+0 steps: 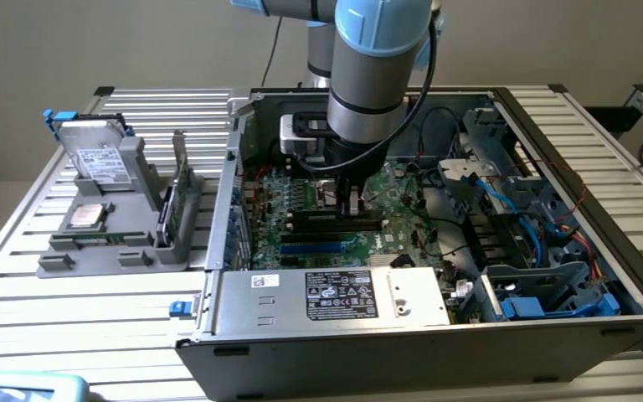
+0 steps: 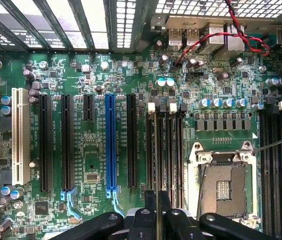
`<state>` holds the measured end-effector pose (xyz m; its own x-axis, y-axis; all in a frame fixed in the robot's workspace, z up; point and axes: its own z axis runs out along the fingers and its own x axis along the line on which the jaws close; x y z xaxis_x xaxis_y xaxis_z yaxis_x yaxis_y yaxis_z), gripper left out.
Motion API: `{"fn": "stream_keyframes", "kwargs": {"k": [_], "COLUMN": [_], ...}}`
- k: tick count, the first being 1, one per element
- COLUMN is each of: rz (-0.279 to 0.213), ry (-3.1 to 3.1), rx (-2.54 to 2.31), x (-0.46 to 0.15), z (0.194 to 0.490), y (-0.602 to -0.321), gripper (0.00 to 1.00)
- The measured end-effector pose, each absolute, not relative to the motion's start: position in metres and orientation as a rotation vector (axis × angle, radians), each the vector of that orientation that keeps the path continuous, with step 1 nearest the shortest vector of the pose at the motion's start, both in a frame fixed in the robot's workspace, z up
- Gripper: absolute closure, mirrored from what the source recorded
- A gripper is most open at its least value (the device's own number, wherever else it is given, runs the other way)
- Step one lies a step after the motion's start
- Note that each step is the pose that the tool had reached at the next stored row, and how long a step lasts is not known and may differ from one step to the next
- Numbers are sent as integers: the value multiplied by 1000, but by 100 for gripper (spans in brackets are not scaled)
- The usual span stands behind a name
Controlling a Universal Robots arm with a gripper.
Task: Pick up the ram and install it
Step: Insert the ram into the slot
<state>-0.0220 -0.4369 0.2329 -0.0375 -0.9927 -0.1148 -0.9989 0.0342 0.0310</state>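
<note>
My gripper (image 1: 351, 208) is low inside the open computer case (image 1: 434, 343), just above the green motherboard (image 2: 91, 165). Its two black fingers (image 2: 149, 216) stand close together, shut on the ram (image 2: 158, 165). I see the ram edge-on as a thin dark strip running away from the fingertips. The strip lies along the black memory slots (image 2: 178, 150) with white end clips, beside the CPU socket (image 2: 225, 185). Whether it is seated in a slot or still above it I cannot tell. In the exterior view the fingers hide only the middle of the ram.
A grey fixture (image 1: 110, 251) on the slatted table at the exterior view's left holds a boxy metal drive (image 1: 98, 155). Inside the case are the power supply (image 1: 333, 293), blue and black cables (image 1: 522, 218), a blue expansion slot (image 2: 110, 145) and more memory slots (image 2: 280, 170).
</note>
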Motion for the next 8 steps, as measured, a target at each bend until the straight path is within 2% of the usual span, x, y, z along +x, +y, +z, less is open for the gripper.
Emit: {"fn": "stream_keyframes", "kwargs": {"k": [8], "rz": [155], "ry": [2213], "rx": [-2135], "x": [-22], "z": [230], "y": [-437], "gripper": [85]}}
